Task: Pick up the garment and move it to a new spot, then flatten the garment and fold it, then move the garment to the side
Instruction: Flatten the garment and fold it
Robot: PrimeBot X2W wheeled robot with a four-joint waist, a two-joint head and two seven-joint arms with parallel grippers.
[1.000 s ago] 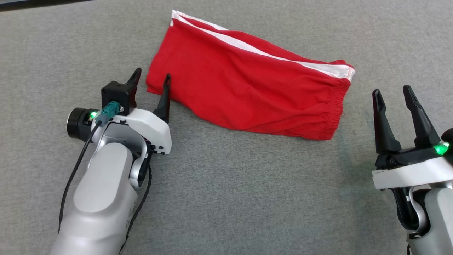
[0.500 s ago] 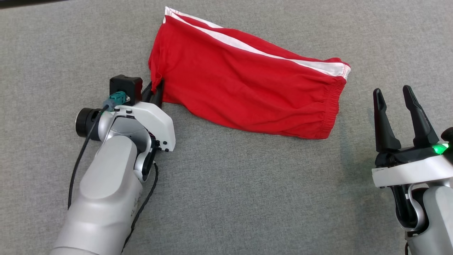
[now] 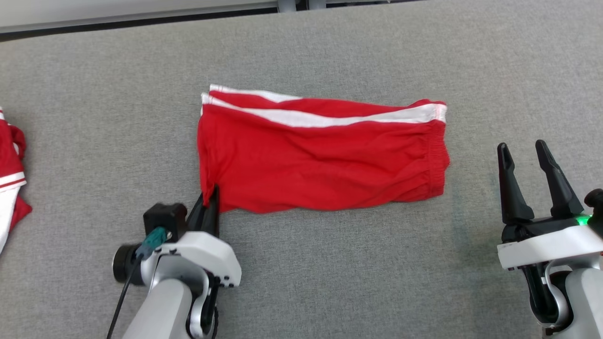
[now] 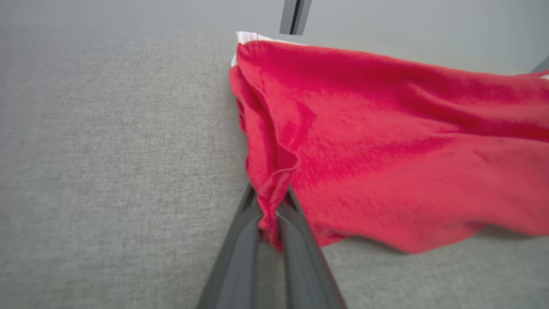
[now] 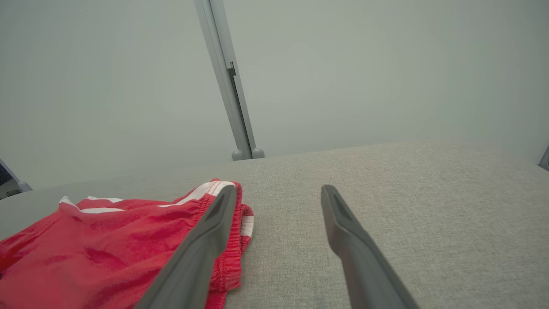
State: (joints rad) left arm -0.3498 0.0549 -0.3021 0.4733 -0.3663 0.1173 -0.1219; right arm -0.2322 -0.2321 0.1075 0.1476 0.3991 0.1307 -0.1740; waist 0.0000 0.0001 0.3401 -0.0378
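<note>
The garment (image 3: pixel 320 160), red shorts with white side stripes, is lying folded across the middle of the grey bench (image 3: pixel 330 282), its elastic waistband (image 3: pixel 438 160) pointing toward the robot's right. Its near left corner is bunching into a ridge where the left jaws are clenching it between their dark fingers (image 4: pixel 238 257). The right jaws are standing released and gripping nothing, their fingers (image 3: pixel 509 188) hovering near the waistband end without touching it. Another red and white cloth (image 3: pixel 12 188) is lying at the bench's left edge, well apart from the shorts.
</note>
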